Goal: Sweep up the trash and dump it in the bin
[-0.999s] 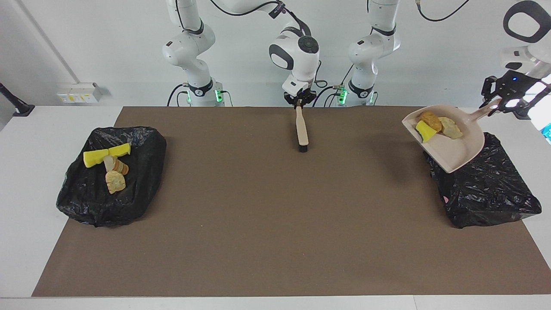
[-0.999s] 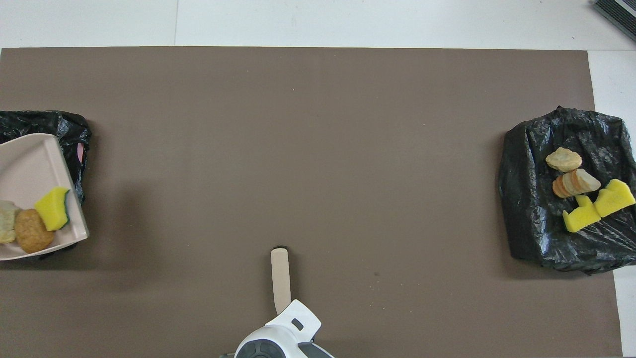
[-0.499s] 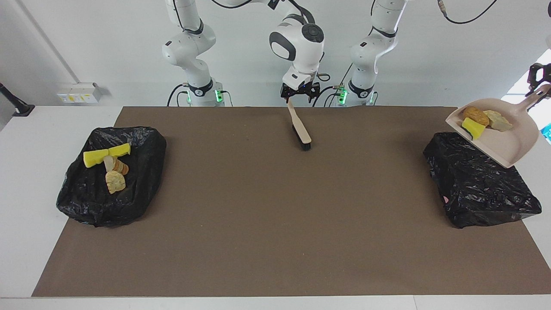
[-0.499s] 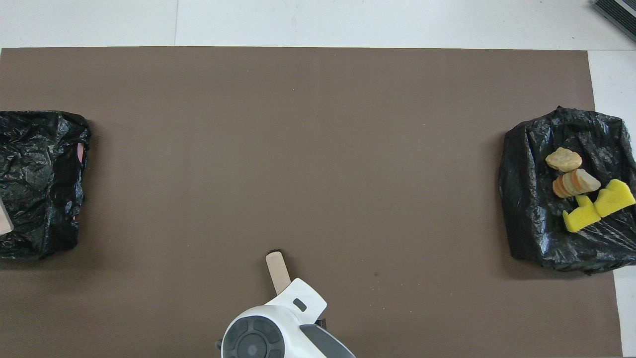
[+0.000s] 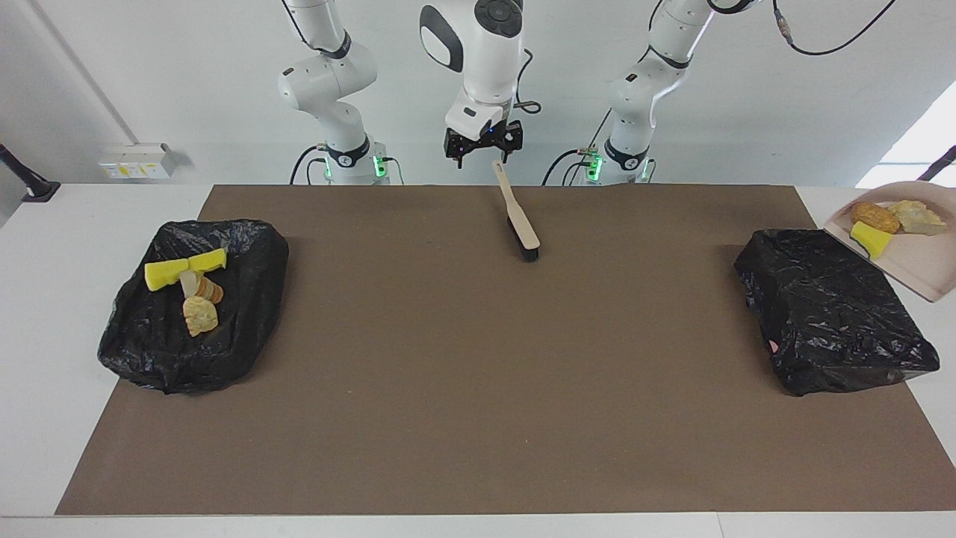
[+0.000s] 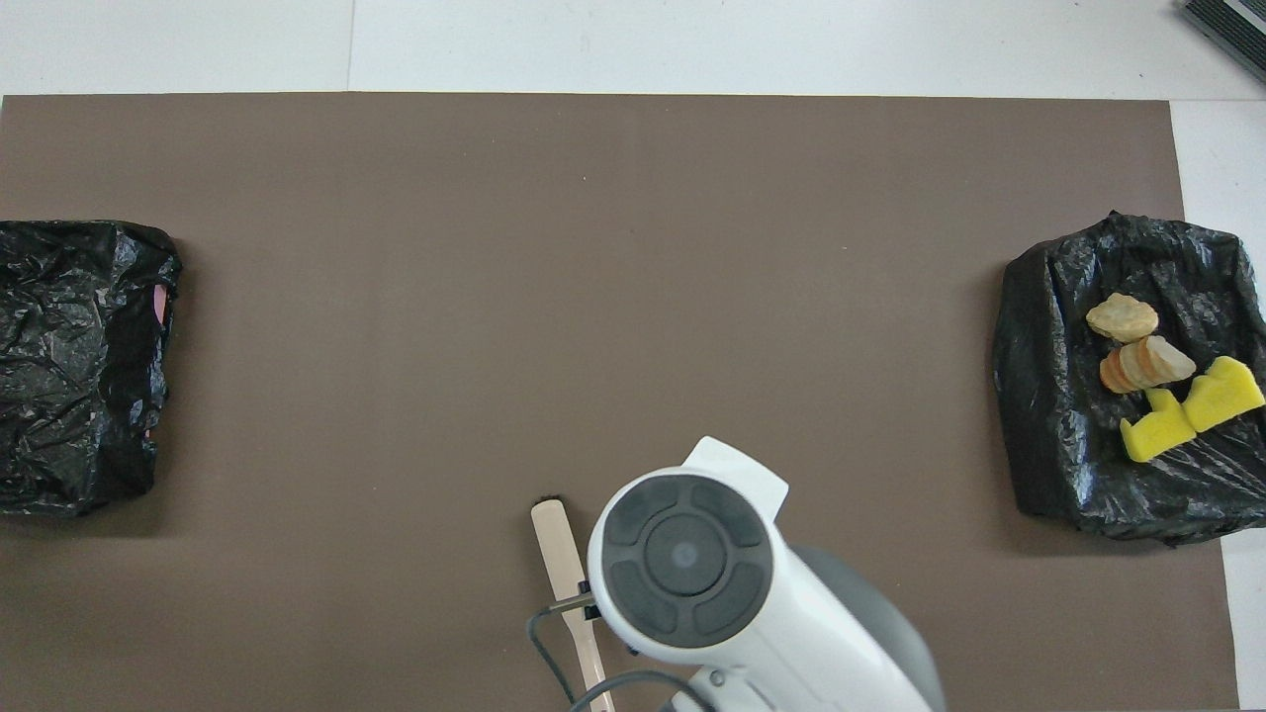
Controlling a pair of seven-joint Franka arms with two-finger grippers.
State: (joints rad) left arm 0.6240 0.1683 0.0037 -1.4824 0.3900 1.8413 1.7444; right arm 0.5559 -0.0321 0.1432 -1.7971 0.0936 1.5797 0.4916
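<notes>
The beige dustpan [image 5: 907,258] hangs tilted in the air at the left arm's end of the table, beside the empty black-bagged bin [image 5: 833,314]. In it lie three pieces of trash: an orange chunk [image 5: 875,217], a cream chunk [image 5: 916,217] and a yellow-green sponge [image 5: 870,240]. The pan's handle runs out of the picture, and my left gripper with it. My right gripper [image 5: 483,155] hovers open well above the handle end of the beige brush [image 5: 520,220], which lies on the brown mat [image 5: 463,373]. In the overhead view the brush [image 6: 557,544] pokes out from under the right arm's wrist.
A second black-bagged bin [image 5: 149,336] at the right arm's end carries yellow sponge pieces [image 5: 183,269] and bread-like chunks [image 5: 200,315]; overhead it shows as the bin [image 6: 1068,425] with sponges [image 6: 1192,405]. The bin [image 6: 74,366] at the left arm's end has no trash on it.
My right gripper opened, let go of the brush and rose; the brush now lies slanted on the mat. The left arm carried the loaded dustpan outward from over the bin, toward the table's end.
</notes>
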